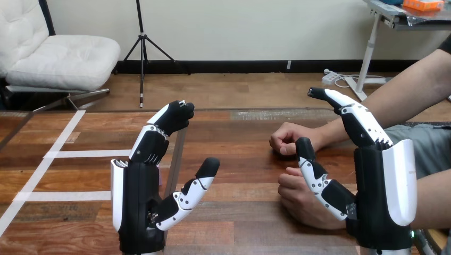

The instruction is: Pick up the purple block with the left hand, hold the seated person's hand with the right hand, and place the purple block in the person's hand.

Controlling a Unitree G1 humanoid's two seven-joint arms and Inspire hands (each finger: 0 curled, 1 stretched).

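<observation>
Your left hand (136,204) is up over the table (239,159), fingers loosely bent, empty. Your right hand (381,199) is spread, empty, beside the person's nearer hand (294,197).

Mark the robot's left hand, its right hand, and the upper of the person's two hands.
left hand (134,199): head view, on its black palm.
right hand (372,197): head view, on its black palm.
person's upper hand (287,139): head view, on its curled knuckles.

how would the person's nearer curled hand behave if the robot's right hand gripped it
Probably soft and yielding, not stiff: the person's nearer hand lies loosely curled on the wooden table. Likely to resist sliding, carried by its forearm. The open right hand, hard-shelled, might pinch it.
</observation>
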